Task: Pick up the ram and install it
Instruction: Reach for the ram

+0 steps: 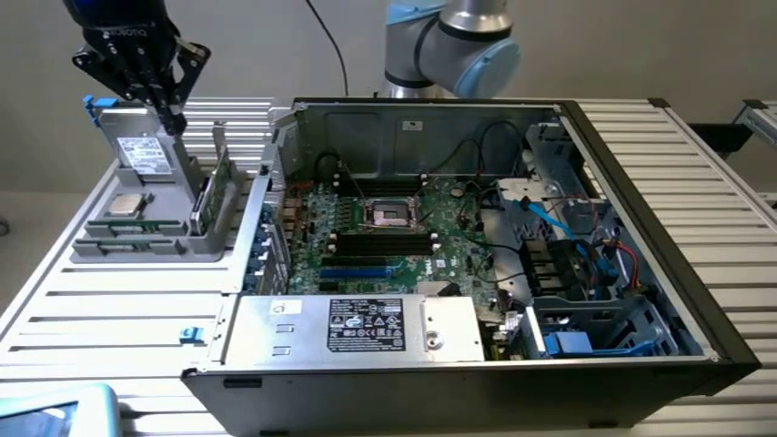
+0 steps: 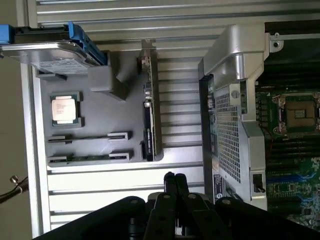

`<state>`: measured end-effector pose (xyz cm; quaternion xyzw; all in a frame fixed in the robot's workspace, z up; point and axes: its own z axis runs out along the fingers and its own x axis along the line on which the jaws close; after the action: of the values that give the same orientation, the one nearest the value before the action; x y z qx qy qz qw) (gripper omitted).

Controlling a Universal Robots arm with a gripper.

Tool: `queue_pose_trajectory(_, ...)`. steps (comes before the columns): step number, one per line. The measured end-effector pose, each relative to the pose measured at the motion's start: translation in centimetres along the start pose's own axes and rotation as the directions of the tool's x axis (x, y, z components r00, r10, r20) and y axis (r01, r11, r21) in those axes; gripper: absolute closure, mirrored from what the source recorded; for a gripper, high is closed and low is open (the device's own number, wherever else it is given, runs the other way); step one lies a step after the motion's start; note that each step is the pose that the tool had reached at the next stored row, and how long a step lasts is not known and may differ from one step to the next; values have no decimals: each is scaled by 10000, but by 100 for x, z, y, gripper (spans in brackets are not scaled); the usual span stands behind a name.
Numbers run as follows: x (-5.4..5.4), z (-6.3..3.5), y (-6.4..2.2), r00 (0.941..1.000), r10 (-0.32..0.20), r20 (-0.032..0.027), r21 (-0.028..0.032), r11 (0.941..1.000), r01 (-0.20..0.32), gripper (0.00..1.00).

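Exterior view first. The gripper (image 1: 167, 109) hangs over the grey parts tray (image 1: 91, 248) on the exterior view's left. Its fingers are pressed together with nothing between them. The tips overlap the top edge of the upright drive (image 1: 148, 153) in this view, but they are well clear of it. The ram (image 1: 127, 246) lies low in the tray's front slots, well below the fingers.

The risk as I read it is that the closed tips clip the drive on the way down, or nudge the processor chip (image 1: 126, 204) just behind the ram. A stick this thin could also tilt in the grip. Over in the open case (image 1: 631, 164), the black memory slots (image 1: 382, 241) sit tight beside the socket, so a crooked stick could jam or miss.

As for writing, the drive's white label and the power supply label (image 1: 364, 325) both carry print, but none of it is legible.

Now the wrist view. The fingertips (image 2: 175, 178) are shut and empty. Two ram sticks (image 2: 82, 158) lie side by side in the tray, beside the processor chip (image 2: 66, 108) and near the upright expansion card (image 2: 150, 117). Catching that card is the other hazard. The chip's printing is too small to read.
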<state>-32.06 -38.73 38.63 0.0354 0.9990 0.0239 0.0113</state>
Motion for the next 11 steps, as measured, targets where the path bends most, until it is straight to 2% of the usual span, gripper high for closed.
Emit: queue_pose_trajectory(11, 510, 67, 123, 10000, -1, 0, 2, 10000, 1, 89)
